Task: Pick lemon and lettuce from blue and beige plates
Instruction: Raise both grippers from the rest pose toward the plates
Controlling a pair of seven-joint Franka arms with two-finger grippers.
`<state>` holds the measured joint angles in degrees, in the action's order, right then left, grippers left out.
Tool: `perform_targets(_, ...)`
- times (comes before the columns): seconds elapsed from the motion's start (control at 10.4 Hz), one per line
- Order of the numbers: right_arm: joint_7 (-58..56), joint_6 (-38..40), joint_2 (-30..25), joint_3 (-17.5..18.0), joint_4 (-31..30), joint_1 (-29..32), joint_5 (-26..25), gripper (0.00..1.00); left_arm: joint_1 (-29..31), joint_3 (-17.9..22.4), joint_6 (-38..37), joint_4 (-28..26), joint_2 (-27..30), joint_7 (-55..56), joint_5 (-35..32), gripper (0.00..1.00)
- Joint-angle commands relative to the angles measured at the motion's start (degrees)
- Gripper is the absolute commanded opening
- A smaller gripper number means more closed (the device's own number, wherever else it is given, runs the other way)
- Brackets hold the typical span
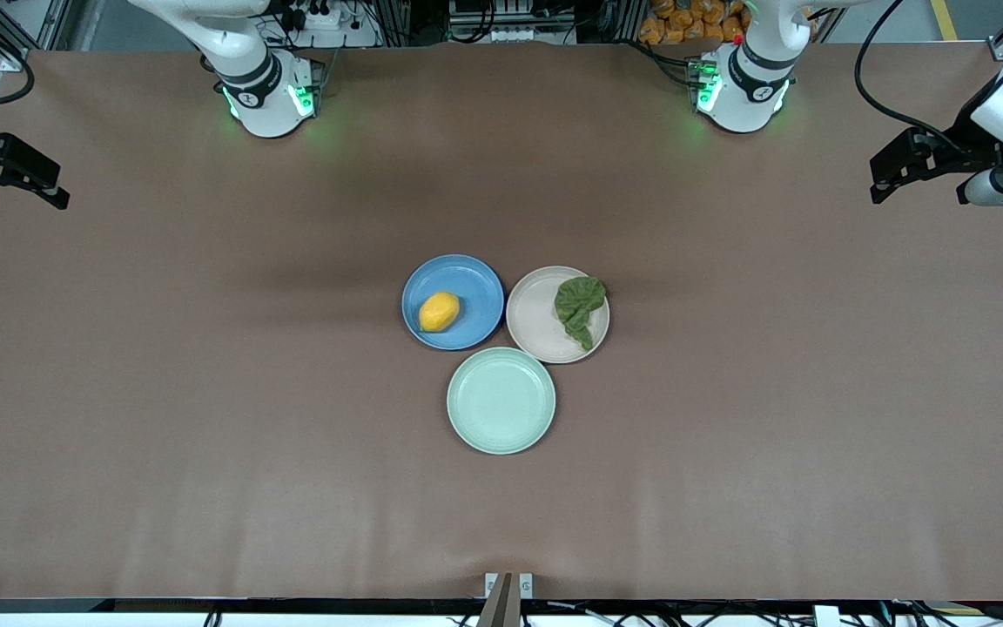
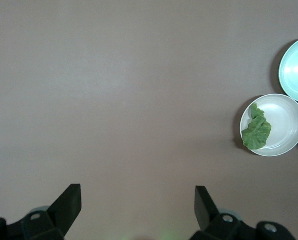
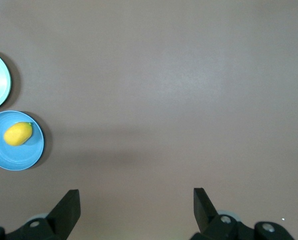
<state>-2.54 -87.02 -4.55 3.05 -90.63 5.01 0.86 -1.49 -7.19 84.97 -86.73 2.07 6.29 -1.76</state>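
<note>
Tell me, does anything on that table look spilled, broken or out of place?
Nothing stands out. The lemon sits on the blue plate, the lettuce on the beige plate, overlapping its rim, and the mint-green plate is bare. The left gripper and right gripper wait open at the table's ends.

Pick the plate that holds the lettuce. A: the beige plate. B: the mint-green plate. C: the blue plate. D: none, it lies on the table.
A: the lettuce lies on the beige plate, toward its rim on the side of the left arm's end of the table; the blue plate holds the lemon, and the mint-green plate holds nothing.
</note>
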Motion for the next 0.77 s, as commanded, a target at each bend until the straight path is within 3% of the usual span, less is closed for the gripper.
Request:
perform_targets(0.0, -0.7, -0.4, -0.4, 0.5, -0.5, 1.0, 0.2, 1.00, 0.2, 0.0, -0.7, 0.7, -0.1, -1.3, 1.4, 1.00)
perform_targets(0.39, -0.6, -0.4, -0.4, 0.5, -0.7, 1.1, 0.3, 1.00, 0.7, 0.7, -0.7, 0.2, -0.3, -0.7, 6.2, 1.00)
perform_targets(0.67, -0.2, -1.4, -0.3, 0.6, -2.3, 0.7, 0.4, 1.00, 0.2, -1.0, 4.5, -5.4, 0.0, 0.3, 6.9, 1.00)
